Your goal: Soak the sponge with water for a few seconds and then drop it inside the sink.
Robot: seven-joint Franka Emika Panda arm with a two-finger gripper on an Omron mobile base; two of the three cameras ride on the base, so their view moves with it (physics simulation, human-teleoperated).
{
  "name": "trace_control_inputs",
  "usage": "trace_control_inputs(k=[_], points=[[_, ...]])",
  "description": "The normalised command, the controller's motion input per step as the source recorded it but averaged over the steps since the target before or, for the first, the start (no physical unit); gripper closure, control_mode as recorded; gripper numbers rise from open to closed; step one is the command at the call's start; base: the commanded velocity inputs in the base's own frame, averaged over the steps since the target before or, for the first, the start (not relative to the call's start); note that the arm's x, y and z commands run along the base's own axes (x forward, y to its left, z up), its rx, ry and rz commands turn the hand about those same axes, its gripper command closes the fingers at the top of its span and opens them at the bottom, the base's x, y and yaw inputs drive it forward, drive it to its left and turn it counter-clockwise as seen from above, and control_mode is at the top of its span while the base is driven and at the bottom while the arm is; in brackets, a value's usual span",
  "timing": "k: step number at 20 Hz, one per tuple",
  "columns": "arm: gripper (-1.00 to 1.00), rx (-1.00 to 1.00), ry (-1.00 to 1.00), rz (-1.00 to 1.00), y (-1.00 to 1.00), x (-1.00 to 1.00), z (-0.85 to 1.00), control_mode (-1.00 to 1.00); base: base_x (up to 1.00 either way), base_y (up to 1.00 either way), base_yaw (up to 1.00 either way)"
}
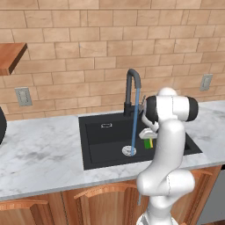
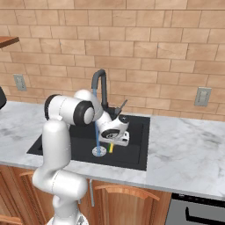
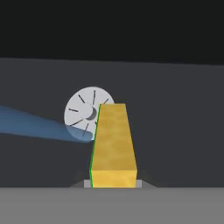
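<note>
A white-grey marbled counter [image 1: 39,154] is running along the brick wall above wooden cabinet fronts. The matte black sink [image 1: 99,138] is sitting recessed into it, with a round silver drain [image 1: 128,151] lying in its floor.

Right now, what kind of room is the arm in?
A simulated kitchen, by the look of it: a black sink with a running tap set in a marble counter, wooden cabinets below and a brick wall behind.
</note>
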Motion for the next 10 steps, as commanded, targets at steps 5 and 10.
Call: trace_control_inputs(k=[5, 10], points=[[1.00, -0.04, -0.03, 0.00, 0.00, 0.03, -0.07, -1.00, 0.00, 0.00, 0.00], [1.00, -0.01, 0.00, 0.00, 0.00, 0.00, -0.01, -1.00, 0.00, 0.00, 0.00]])
